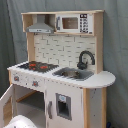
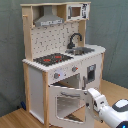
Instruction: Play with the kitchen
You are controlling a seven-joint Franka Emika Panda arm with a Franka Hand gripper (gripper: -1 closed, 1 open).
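**At the open oven door of the toy kitchen**

In the second exterior view, the kitchen [image 2: 62, 60] stands upright on a wooden floor [image 2: 12, 120] against a dark curtain [image 2: 10, 50], filling most of the picture. Starting at the second exterior view's left, the grey hood [image 2: 48, 20] hangs over the black-and-red stovetop [image 2: 52, 59]. Right of that, the black faucet [image 2: 75, 40] curves over the sink [image 2: 82, 50], and a small microwave panel [image 2: 76, 11] sits in the top shelf above.

Below the stovetop, the windowed oven door [image 2: 67, 102] is swung outward, toward the near side, leaving the oven cavity open behind it. My gripper [image 2: 89, 99] is at the door's right edge, just beside or touching it; from here I cannot tell whether my fingers are spread or pressed together, and any contact is only probable. My white arm [image 2: 111, 111] runs off toward the lower right corner.

In the first exterior view, the kitchen [image 1: 65, 65] is seen from its other side: stovetop [image 1: 37, 66] on the left, sink [image 1: 74, 74] and faucet [image 1: 85, 59] to the right. The open door [image 1: 6, 105] shows at the far left edge, and a blurred white shape, likely my arm [image 1: 20, 122], sits at the bottom left.
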